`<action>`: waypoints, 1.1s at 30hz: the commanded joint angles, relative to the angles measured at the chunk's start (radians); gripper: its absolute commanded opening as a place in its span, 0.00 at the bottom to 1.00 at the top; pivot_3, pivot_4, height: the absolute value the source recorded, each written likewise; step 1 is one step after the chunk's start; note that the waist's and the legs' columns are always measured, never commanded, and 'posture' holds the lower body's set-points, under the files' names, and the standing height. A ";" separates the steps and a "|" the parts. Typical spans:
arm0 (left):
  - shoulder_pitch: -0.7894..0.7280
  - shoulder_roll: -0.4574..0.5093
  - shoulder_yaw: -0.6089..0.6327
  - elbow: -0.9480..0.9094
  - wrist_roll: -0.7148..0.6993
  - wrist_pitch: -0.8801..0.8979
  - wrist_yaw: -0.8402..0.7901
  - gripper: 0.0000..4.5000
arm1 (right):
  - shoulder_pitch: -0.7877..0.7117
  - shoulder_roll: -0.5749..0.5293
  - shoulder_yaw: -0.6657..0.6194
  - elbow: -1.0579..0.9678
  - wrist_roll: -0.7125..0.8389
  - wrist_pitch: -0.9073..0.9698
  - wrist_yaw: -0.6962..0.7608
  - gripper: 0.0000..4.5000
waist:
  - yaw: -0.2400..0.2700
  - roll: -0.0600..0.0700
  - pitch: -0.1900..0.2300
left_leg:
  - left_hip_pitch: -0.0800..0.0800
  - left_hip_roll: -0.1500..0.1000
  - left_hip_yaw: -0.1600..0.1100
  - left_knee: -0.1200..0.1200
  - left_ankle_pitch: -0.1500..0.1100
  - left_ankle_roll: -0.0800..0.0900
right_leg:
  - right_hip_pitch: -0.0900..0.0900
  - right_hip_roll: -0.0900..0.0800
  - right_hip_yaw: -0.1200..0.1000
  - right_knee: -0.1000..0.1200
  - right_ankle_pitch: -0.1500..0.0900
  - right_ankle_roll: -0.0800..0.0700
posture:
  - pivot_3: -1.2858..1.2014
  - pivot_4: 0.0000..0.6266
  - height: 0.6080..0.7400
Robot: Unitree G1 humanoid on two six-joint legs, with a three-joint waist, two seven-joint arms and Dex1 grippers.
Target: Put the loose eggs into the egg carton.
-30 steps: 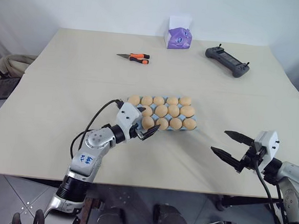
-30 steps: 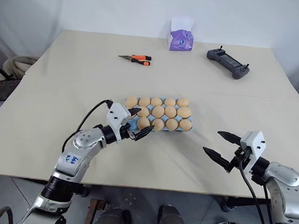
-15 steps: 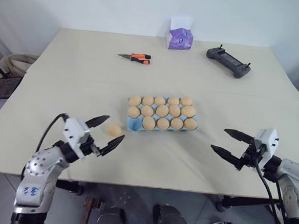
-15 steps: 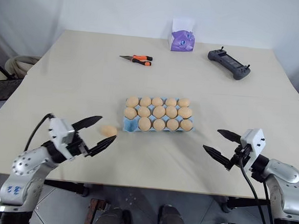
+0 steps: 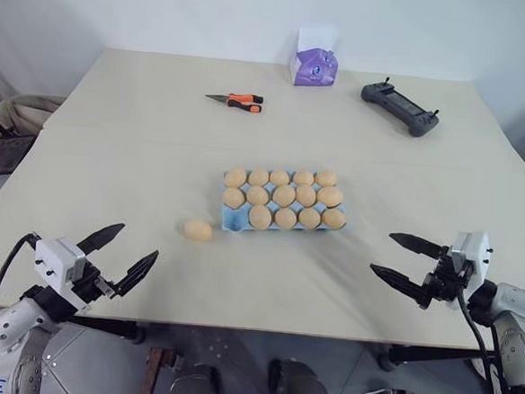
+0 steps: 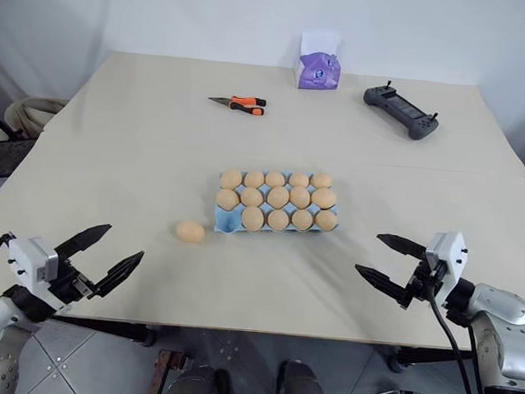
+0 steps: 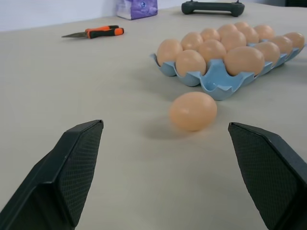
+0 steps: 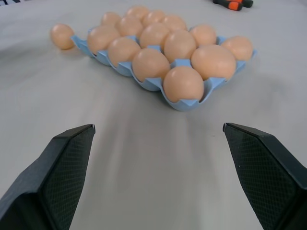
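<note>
Left eye view: fourteen eggs fill a blue carton (image 5: 234, 218) at mid-table, one near-left cup vacant, while a single loose egg (image 5: 198, 230) lies on the table (image 5: 111, 168) just beside that corner. Both grippers, left (image 5: 121, 255) and right (image 5: 403, 259), hover level at the near edge, fingers spread wide, holding nothing. Pliers (image 5: 236, 100), a purple tissue box (image 5: 313, 66) and a controller (image 5: 399, 107) sit beyond.

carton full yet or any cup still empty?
Not full. The egg carton holds fourteen eggs; its near-left corner cup is empty, and one loose egg lies on the table beside that corner.
</note>
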 commanded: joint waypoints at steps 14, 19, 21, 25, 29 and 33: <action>-0.216 -0.049 -0.190 0.107 0.029 0.019 0.046 0.99 | -0.034 -0.027 -0.027 0.133 -0.019 -0.106 0.057 1.00 | 0.001 0.001 0.000 | 0.001 0.000 0.000 0.001 0.000 0.001 | 0.001 0.000 0.000 0.000 0.001 0.000 | 0.52 0.24 1.00; -0.291 -0.045 -0.237 0.182 0.058 0.059 0.082 0.99 | -0.025 -0.029 -0.035 0.130 -0.019 -0.111 0.047 1.00 | 0.000 0.001 0.000 | 0.000 0.000 0.000 0.001 0.000 0.000 | 0.000 0.001 0.000 0.000 0.001 0.001 | 0.52 0.24 1.00; -0.316 -0.045 -0.263 0.219 0.082 0.054 0.081 0.99 | -0.013 -0.031 -0.041 0.119 -0.016 -0.107 0.041 1.00 | 0.003 0.001 0.000 | 0.000 0.000 0.001 0.001 0.000 0.000 | 0.000 0.001 0.000 0.000 0.001 0.001 | 0.52 0.24 1.00; -0.358 -0.054 -0.288 0.266 0.103 0.044 0.086 0.99 | -0.002 -0.030 -0.045 0.103 -0.013 -0.104 0.029 1.00 | 0.003 0.000 0.000 | 0.000 0.000 0.001 0.002 0.000 0.000 | 0.000 0.001 0.000 0.000 0.001 0.001 | 0.52 0.24 1.00; -0.400 -0.056 -0.312 0.304 0.132 0.044 0.096 0.99 | 0.013 -0.027 -0.045 0.068 -0.008 -0.091 0.011 1.00 | 0.004 0.001 0.000 | 0.000 0.000 0.001 0.002 0.000 0.000 | 0.001 0.001 0.000 0.001 0.001 0.002 | 0.52 0.24 1.00; -0.432 -0.055 -0.324 0.346 0.150 0.038 0.097 0.78 | 0.016 -0.026 -0.045 0.063 -0.011 -0.087 0.003 1.00 | 0.002 0.001 0.000 | 0.000 0.000 0.001 0.002 0.001 0.000 | 0.000 0.001 0.000 0.001 0.001 0.002 | 0.52 0.24 1.00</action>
